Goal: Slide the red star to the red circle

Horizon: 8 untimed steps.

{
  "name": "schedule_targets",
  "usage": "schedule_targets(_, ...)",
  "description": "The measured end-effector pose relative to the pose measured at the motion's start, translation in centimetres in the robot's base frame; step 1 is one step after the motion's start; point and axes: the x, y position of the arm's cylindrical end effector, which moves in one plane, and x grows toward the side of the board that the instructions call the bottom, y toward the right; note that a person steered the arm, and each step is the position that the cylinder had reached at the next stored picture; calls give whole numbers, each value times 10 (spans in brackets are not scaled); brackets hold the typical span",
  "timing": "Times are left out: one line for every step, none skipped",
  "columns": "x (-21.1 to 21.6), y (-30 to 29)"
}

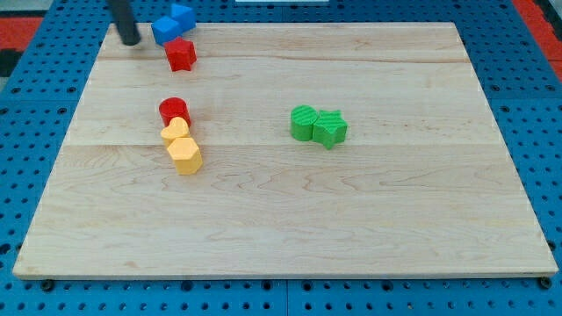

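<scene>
The red star [181, 54] lies near the view's top left of the wooden board [351, 219]. The red circle [174, 111] sits below it, about a block's width of bare wood between them. My tip [130, 39] is at the board's top left, to the left of and slightly above the red star, not touching it. Two blue blocks [174, 22] sit just above the red star, close to it.
Two yellow blocks [181, 147] lie directly below the red circle, touching it. A green circle [304, 122] and a green star [330, 128] sit together near the board's middle. A blue pegboard [35, 105] surrounds the board.
</scene>
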Motion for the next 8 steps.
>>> schedule_targets(8,98)
schedule_targets(35,122)
schedule_targets(58,106)
schedule_targets(14,121)
schedule_targets(-1,98)
schedule_targets(12,61)
schedule_targets(47,61)
schedule_targets(79,64)
